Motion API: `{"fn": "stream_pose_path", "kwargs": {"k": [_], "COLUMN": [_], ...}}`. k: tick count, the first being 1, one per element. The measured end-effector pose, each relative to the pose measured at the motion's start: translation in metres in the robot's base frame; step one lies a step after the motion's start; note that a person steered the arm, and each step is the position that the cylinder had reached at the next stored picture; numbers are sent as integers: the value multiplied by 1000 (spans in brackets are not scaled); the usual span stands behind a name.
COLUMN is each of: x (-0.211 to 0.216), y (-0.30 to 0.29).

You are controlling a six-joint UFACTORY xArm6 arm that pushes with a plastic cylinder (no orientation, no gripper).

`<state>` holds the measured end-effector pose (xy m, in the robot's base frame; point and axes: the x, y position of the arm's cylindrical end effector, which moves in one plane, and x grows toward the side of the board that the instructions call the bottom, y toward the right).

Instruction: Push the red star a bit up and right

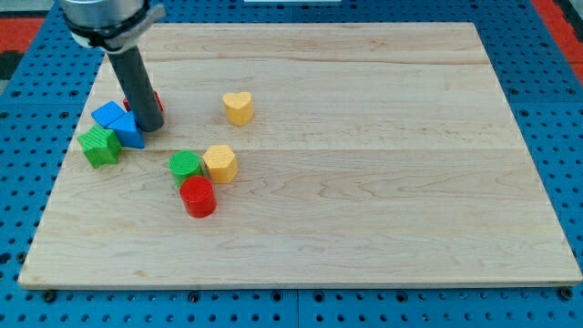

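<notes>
The red star [155, 99] lies near the view's left edge of the wooden board [364, 182], mostly hidden behind my rod; only red slivers show beside it. My tip [150, 127] rests on the board just below the red star and touches the right side of a blue block [120, 123]. A green star [99, 145] sits below and left of the blue block.
A yellow heart [238, 107] lies right of the tip. A green cylinder [186, 166], a yellow hexagonal block [219, 163] and a red cylinder [198, 197] cluster below. The board sits on a blue perforated base [556, 82].
</notes>
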<state>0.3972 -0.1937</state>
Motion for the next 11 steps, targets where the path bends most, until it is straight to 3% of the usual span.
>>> {"fn": "stream_pose_path", "kwargs": {"k": [1,3,4,5,6,7,8,9,10,11], "x": [-21,-91,-67,-71,-51,-71,-116,-132,-85,-85], "y": [-23,-7,9,-47,-47,-73,-61,-50,-50,-28]}}
